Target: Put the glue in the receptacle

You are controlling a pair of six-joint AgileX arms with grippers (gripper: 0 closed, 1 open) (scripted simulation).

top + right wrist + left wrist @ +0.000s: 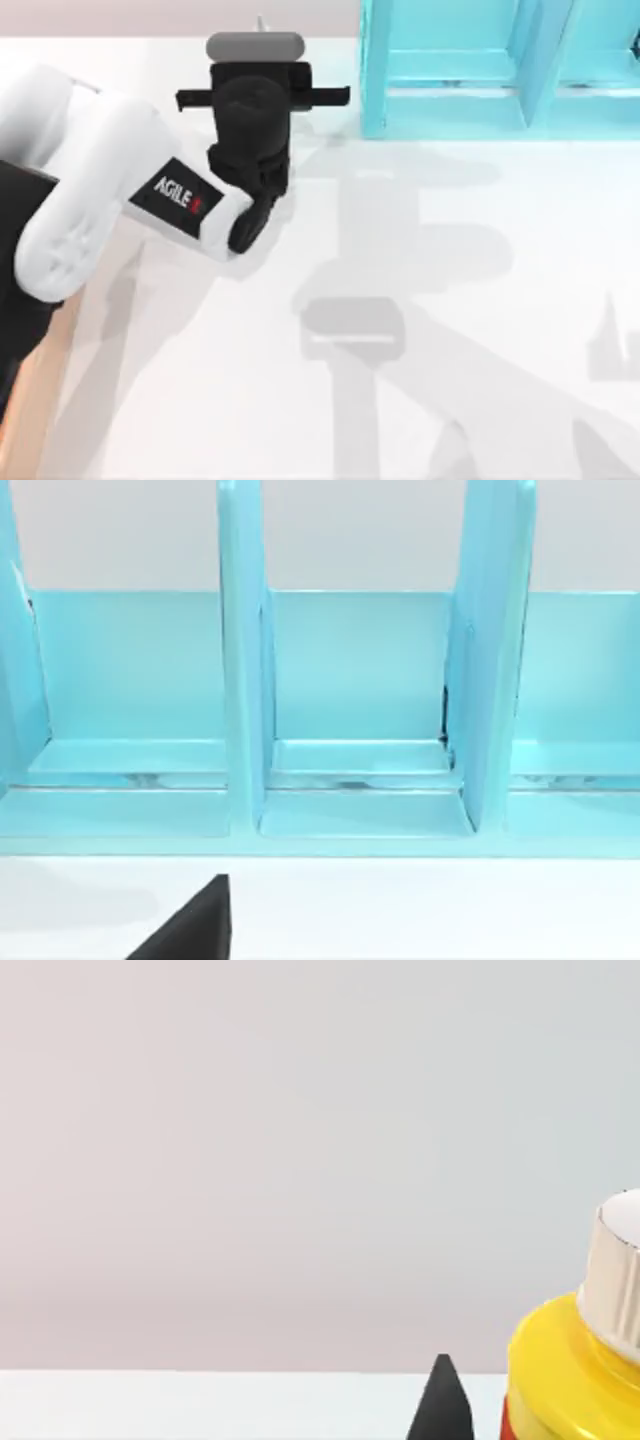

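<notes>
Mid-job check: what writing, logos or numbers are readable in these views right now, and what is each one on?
"AGILE", white letters on a black panel on the left arm, in the top view; a small red mark follows the word and cannot be read.
The glue shows a red strip of label in the left wrist view, with no lettering to read there.
The light blue divided rack carries no text.
</notes>
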